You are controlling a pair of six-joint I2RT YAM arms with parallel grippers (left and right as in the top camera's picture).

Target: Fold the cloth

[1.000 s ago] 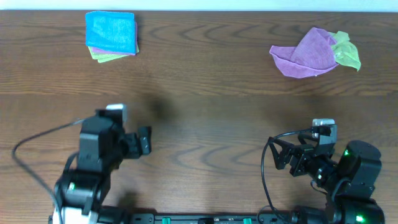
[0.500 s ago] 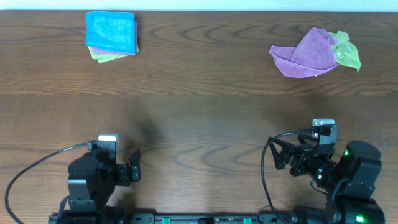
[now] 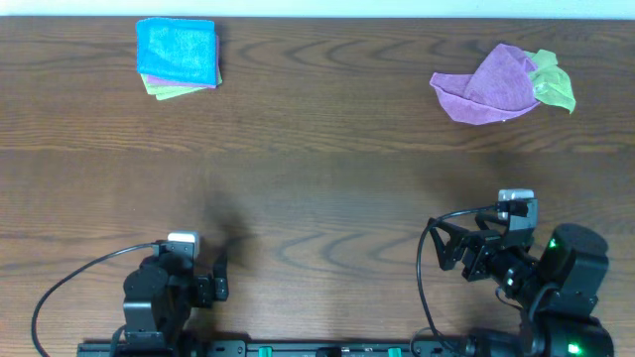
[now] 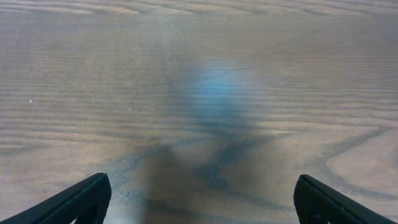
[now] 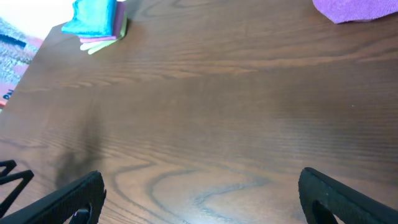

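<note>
The cloth [image 3: 177, 52] is bright sky-blue and lies folded into a square at the far left corner of the table, on top of a purple and a light-green folded cloth. The right wrist view shows the cloth [image 5: 96, 17] at its top left. My left gripper [image 3: 220, 281] is open at the near left edge, far from the cloth; in its own view the gripper [image 4: 200, 186] has only bare wood between the fingers. My right gripper [image 3: 444, 248] is open at the near right, and in its wrist view the gripper [image 5: 200, 180] is likewise empty.
A crumpled purple cloth [image 3: 491, 87] with a light-green cloth [image 3: 553, 81] tucked beside it lies at the far right. The purple cloth [image 5: 360, 9] shows at the top right of the right wrist view. The table's left edge [image 5: 37, 50] is visible there too.
My left arm has drawn back toward the near edge of the table, still open. The right arm and all the cloths have stayed where they were.
</note>
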